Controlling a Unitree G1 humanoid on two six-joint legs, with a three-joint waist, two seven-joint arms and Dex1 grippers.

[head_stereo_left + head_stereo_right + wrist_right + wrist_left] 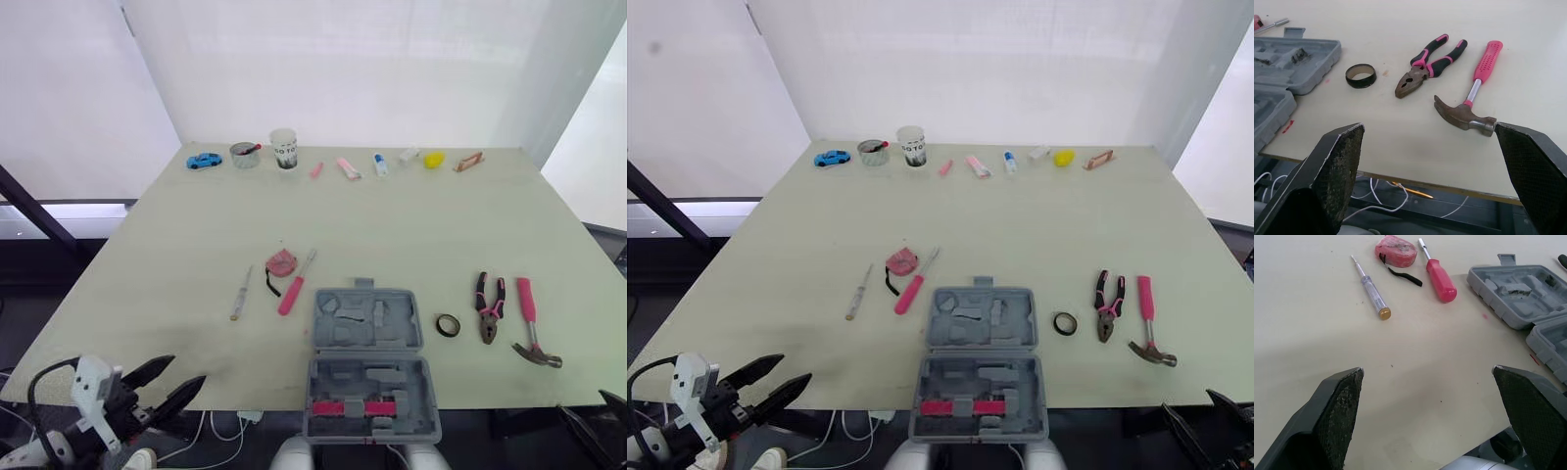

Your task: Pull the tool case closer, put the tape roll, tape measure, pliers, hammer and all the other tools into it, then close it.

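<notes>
Black pads spread wide on both sides: left claw point(1427, 375) empty, low before the worktop point(392, 225) edge; right claw point(1428, 129) likewise parted and empty. Between them the case point(367, 362) lies open, its near half apparently past the edge. Right of it lie tape roll point(448, 325), pliers point(490, 308) and hammer point(531, 328); left of it, tape measure point(281, 261) and two screwdrivers. My judgement: pull little further or it tips; hold a side wall and draw straight.
</notes>
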